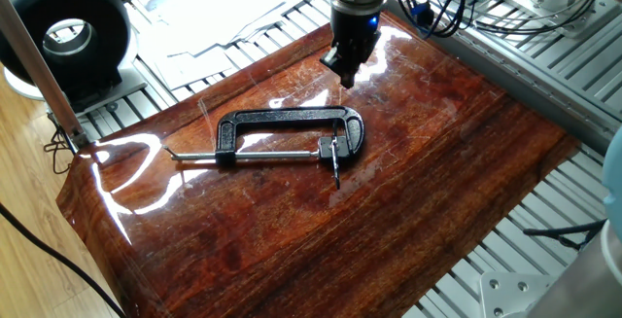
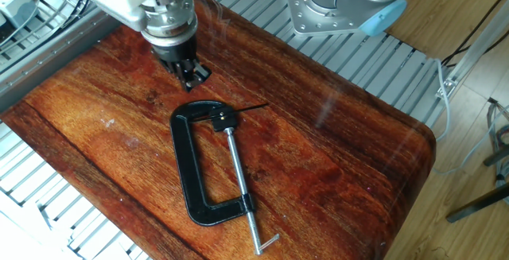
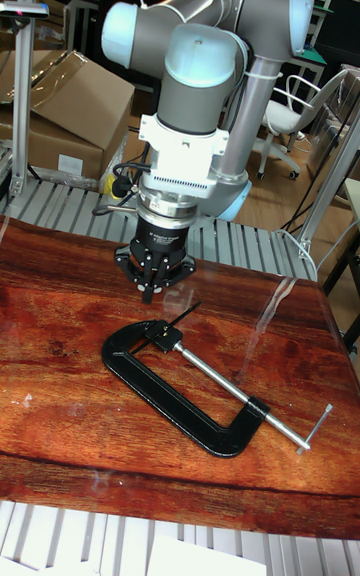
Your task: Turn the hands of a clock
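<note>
Black two-finger gripper (image 1: 344, 68) (image 2: 193, 75) (image 3: 151, 288) on the UR5 arm, hanging above the glossy reddish-brown wooden table (image 1: 437, 162) (image 2: 95, 117) (image 3: 60, 336), upper centre of one fixed view and upper left of the other. Fingertips close together, only a narrow gap if any; empty, holding nothing, touching nothing, clear of the clamp below.

Black cast-metal C-shaped clamp, the clock (image 1: 282, 119) (image 2: 184, 164) (image 3: 150, 386), lying flat on the table in the middle of each frame. Long steel screw rod (image 1: 277, 155) (image 2: 238, 188) (image 3: 215, 371) parallel to the clamp's back: running left to right in one fixed view, top to bottom in the other, from centre toward lower right in the tall view, with a thin cross pin (image 1: 171, 153) (image 2: 269, 246) (image 3: 318, 426) at its outer end.

Needle-thin black pin with small black block, the hands (image 1: 333, 165) (image 2: 253, 106) (image 3: 183, 316), seated in the clamp's jaw at the rod's inner end, just below the gripper in the frames. Long axis roughly crosswise to the rod: pointing down the frame in one fixed view, rightward in the other, up and to the right in the tall view.

Round black ring-shaped device with white centre (image 1: 66, 28) off the table at upper left of one fixed view.
</note>
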Motion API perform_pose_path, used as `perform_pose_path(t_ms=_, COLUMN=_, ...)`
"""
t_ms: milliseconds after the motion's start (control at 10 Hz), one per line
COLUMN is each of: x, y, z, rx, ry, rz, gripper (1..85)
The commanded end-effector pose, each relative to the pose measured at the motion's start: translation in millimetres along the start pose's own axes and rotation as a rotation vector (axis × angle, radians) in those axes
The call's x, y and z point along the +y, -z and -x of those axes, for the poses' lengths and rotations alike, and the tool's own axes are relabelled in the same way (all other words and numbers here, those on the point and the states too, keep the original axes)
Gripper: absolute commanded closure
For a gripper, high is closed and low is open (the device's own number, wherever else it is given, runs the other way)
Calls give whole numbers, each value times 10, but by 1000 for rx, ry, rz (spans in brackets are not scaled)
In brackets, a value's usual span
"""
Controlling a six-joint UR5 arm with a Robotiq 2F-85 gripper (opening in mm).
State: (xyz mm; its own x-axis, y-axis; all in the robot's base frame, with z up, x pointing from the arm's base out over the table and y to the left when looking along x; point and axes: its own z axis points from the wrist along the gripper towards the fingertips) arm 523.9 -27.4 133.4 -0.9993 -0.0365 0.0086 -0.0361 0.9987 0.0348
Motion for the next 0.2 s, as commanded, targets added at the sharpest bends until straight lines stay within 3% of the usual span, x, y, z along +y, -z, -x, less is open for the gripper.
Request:
perform_pose_path(t_ms=0, x=50, y=24, z=64, rx=-13, ry=-3, rz=26, gripper=847)
perform_pose_path(t_ms=100, x=63, y=21, z=46, rx=-6, ry=3, rz=29, gripper=847)
